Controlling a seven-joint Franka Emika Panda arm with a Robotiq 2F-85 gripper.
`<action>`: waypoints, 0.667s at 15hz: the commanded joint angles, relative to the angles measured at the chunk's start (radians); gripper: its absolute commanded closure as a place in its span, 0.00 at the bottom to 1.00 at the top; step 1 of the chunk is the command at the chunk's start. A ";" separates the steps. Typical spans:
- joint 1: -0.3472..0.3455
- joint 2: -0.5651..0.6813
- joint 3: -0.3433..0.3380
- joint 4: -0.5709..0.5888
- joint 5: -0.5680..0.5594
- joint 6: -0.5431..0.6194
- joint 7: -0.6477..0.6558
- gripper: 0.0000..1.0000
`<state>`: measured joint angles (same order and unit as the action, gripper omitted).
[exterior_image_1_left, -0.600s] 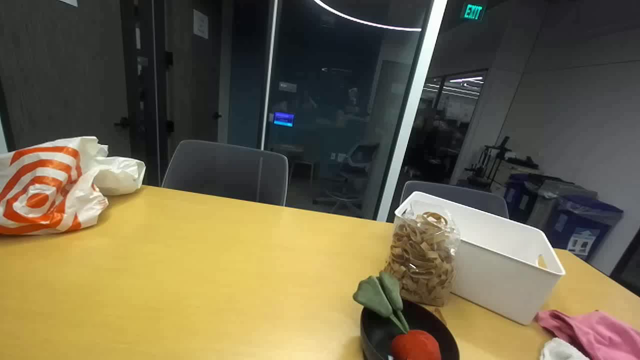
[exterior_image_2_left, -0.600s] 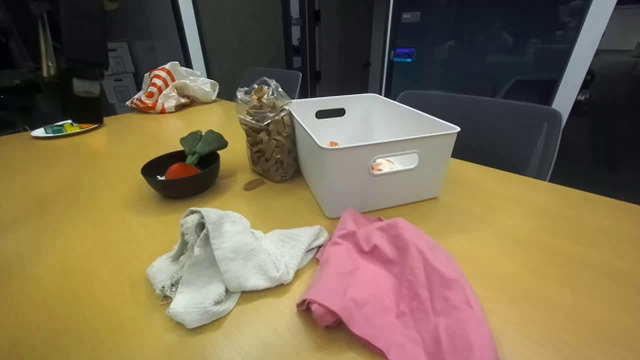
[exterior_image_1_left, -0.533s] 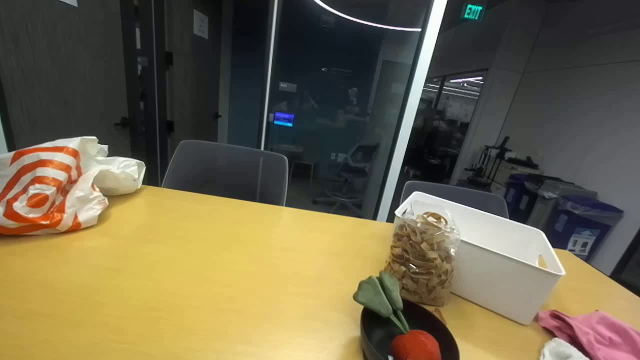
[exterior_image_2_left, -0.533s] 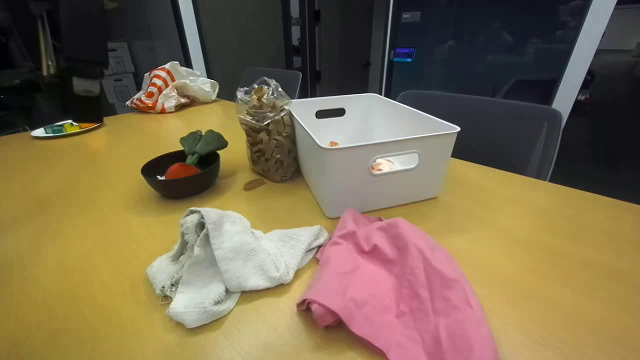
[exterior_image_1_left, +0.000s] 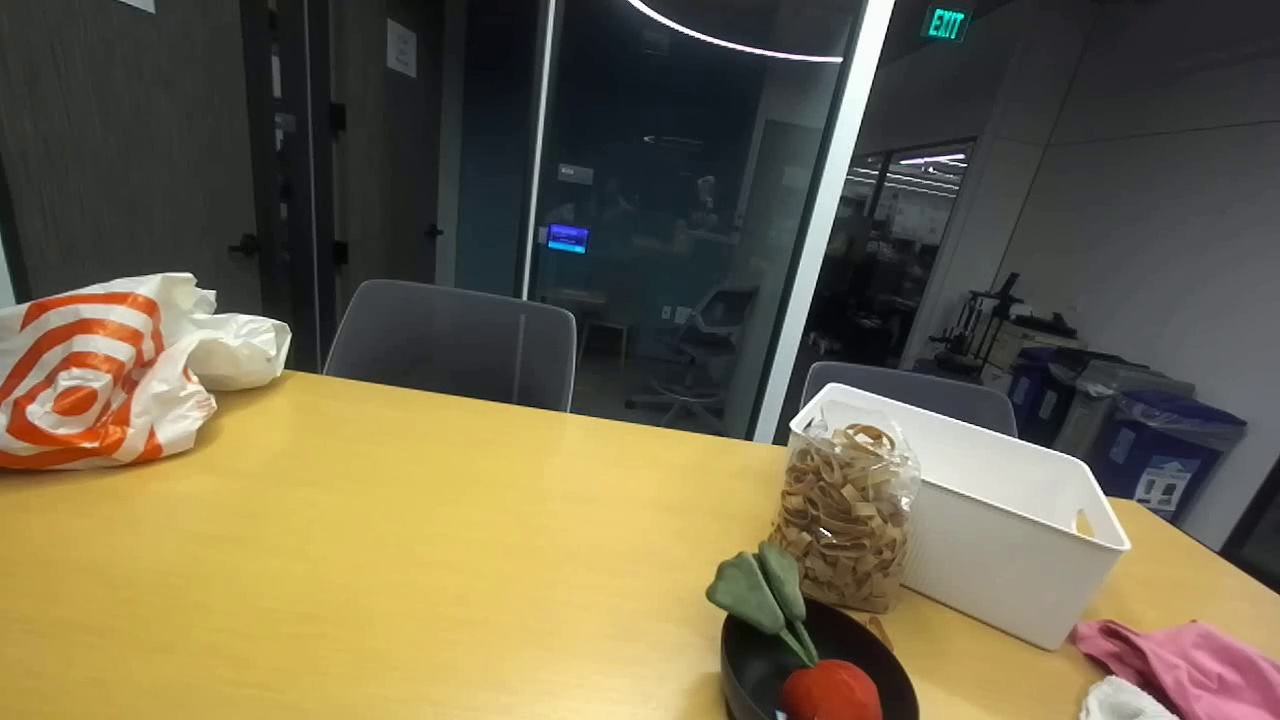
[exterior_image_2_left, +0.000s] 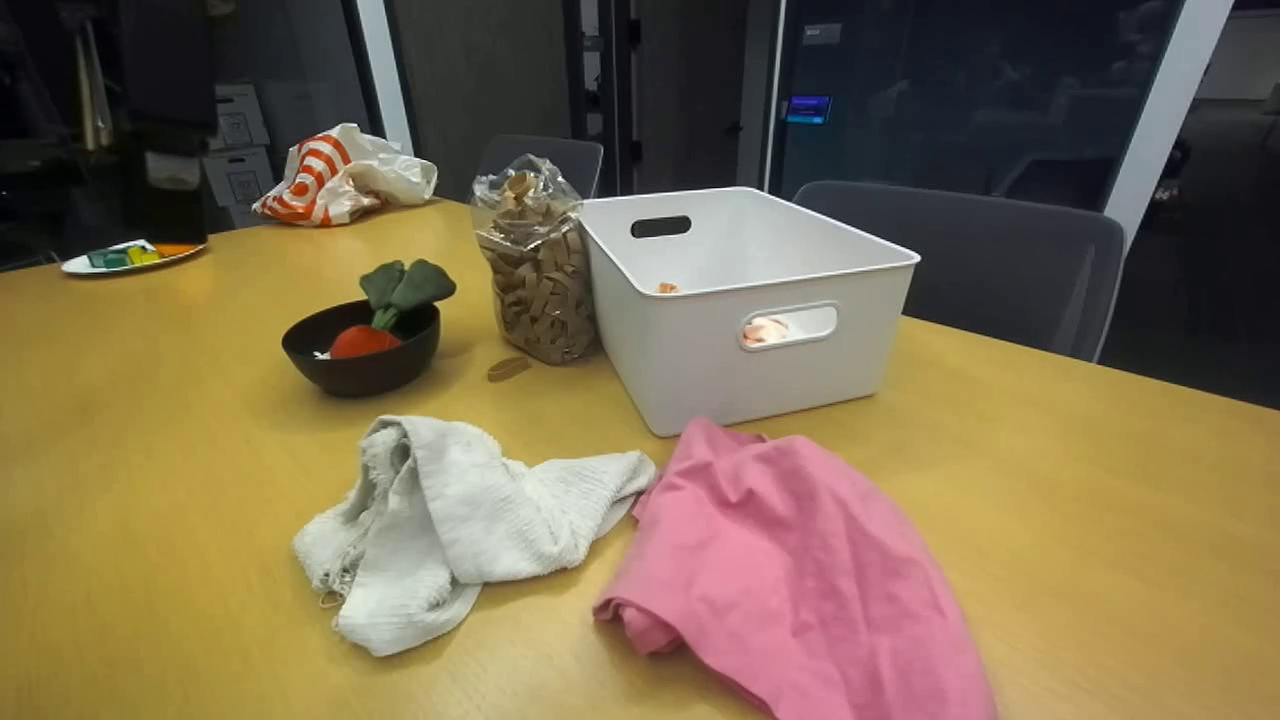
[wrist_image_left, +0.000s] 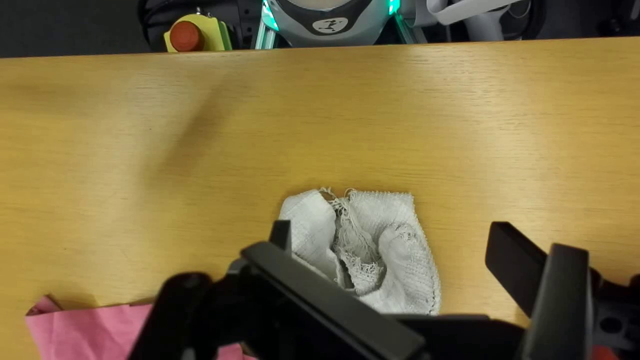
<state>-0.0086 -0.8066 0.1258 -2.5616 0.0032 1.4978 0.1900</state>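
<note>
My gripper (wrist_image_left: 392, 240) is open and empty in the wrist view, and out of sight in exterior view 1 but visible at the upper left of exterior view 2. It hangs above a crumpled white cloth (wrist_image_left: 407, 265) with frayed edges; its fingers hide part of the cloth. The white cloth (exterior_image_2_left: 500, 515) lies on the table touching a pink cloth (exterior_image_2_left: 790, 580). The pink cloth also shows at the lower left of the wrist view (wrist_image_left: 95, 327). Behind them stand a white bin (exterior_image_2_left: 770, 375), a clear bag of brown bands (exterior_image_2_left: 540, 290) against it, and a black bowl (exterior_image_2_left: 350, 378) holding a red vegetable with green leaves (exterior_image_2_left: 365, 341).
A white and orange plastic bag (exterior_image_1_left: 85, 390) and a plate with coloured pieces (exterior_image_2_left: 130, 262) stand farther off. A loose brown band (exterior_image_2_left: 508, 369) lies near the bag. A pinkish thing (exterior_image_2_left: 765, 331) shows inside the bin. The robot base (wrist_image_left: 330, 22) and red button (wrist_image_left: 186, 36) are beyond the table edge.
</note>
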 joint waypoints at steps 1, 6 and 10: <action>0.007 0.001 -0.006 0.001 -0.003 -0.001 0.004 0.00; 0.012 0.008 0.005 -0.003 -0.009 0.008 0.007 0.00; 0.073 0.028 0.087 -0.027 -0.004 0.122 0.017 0.00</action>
<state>0.0126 -0.7993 0.1558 -2.5802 0.0032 1.5425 0.1897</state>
